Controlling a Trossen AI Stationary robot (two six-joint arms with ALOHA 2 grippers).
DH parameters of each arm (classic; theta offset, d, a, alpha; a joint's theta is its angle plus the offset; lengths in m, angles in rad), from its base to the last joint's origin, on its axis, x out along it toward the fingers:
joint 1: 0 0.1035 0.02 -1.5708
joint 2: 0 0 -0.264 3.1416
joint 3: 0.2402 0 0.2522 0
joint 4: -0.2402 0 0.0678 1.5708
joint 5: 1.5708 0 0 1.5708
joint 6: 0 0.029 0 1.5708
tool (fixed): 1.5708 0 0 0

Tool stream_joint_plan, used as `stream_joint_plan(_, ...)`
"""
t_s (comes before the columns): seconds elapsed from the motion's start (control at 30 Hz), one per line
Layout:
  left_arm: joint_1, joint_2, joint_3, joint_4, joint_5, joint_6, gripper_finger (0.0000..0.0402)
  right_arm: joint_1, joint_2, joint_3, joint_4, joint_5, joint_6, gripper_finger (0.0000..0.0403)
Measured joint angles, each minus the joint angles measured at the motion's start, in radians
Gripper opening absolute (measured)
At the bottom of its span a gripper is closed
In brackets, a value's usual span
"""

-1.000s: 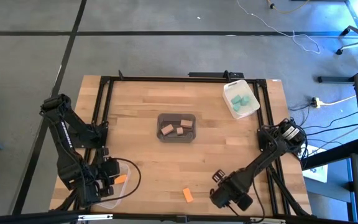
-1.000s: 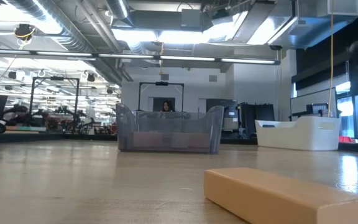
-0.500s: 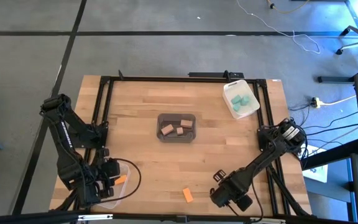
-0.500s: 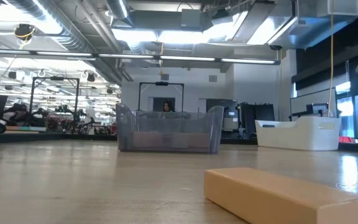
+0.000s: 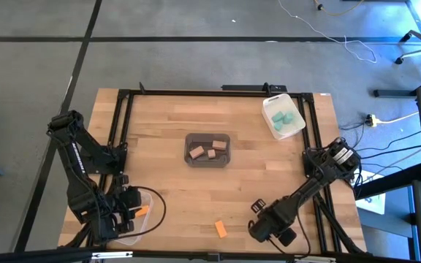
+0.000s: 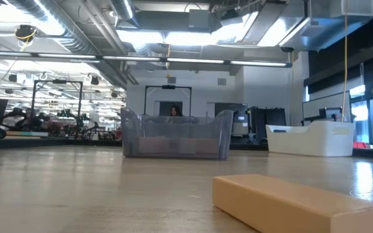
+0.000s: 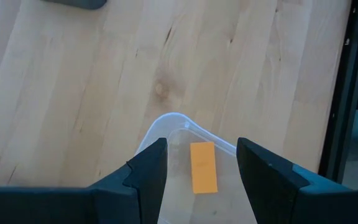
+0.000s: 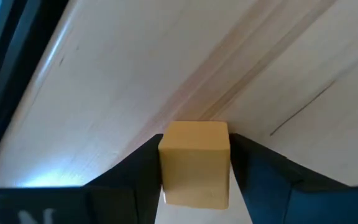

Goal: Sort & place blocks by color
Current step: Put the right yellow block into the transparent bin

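One orange block (image 8: 195,163) sits clamped in the right pincer (image 8: 195,171) at five o'clock on the worktop (image 5: 254,183); a loose grip could drop it. Left pincer (image 7: 201,163) is half open.

A pale wooden bench (image 5: 254,183) with a black frame along its edges carries three bins. A dark grey bin (image 5: 207,149) sits near the middle, a white bin (image 5: 283,116) at the far right corner, and a clear bin (image 5: 139,215) at the near left corner. One orange block (image 5: 221,229) lies loose on the boards near the front edge, seemingly flat.
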Motion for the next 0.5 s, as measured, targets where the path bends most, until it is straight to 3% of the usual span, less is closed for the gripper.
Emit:
stream_joint_plan(0.2,0.000,0.000,0.000,0.000,0.000,0.000,0.0183,-0.006,0.001,0.009,-0.001,0.020,0.042,0.0134)
stream_joint_plan(0.5,0.000,0.000,0.000,0.000,0.000,-0.003,0.0183,-0.050,0.008,0.036,0.007,0.067,0.209,0.0132)
